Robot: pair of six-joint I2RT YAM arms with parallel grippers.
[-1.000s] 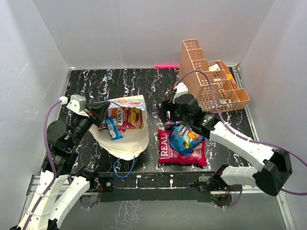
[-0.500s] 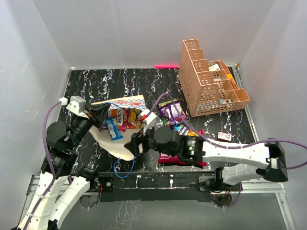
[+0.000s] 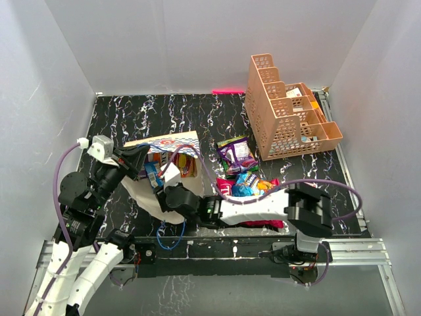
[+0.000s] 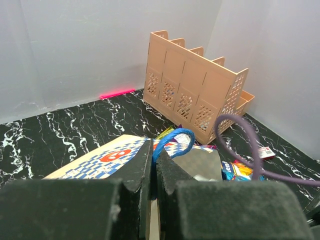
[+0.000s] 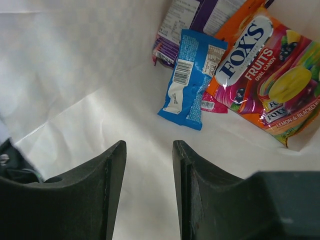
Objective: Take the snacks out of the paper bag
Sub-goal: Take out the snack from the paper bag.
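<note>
The paper bag [image 3: 172,140] is lying on its side at the left of the table [image 3: 131,112]. Its blue-and-white checker panel is facing up and its white inside is gaping toward the arms. The left gripper [image 3: 136,158] is pinching the bag's blue cord handle, fingers pressed together on the cord. The right gripper [image 5: 149,150] is reaching into the mouth with its fingers spread and nothing between them. Ahead of those fingertips, apart from them, a blue packet [image 5: 190,80] is lying on the white lining. An orange FOX'S packet [image 5: 270,75] is resting just to its right, and a purple packet [image 5: 185,25] is sitting behind both. Right of the bag, out on the table, a loose purple packet [image 3: 235,153] is lying flat. Nearer the arms, a second blue packet [image 3: 253,186] is lying on a red bag [image 3: 266,224] that the right arm is partly hiding. The orange lattice rack [image 3: 289,112] is standing at the far right.
</note>
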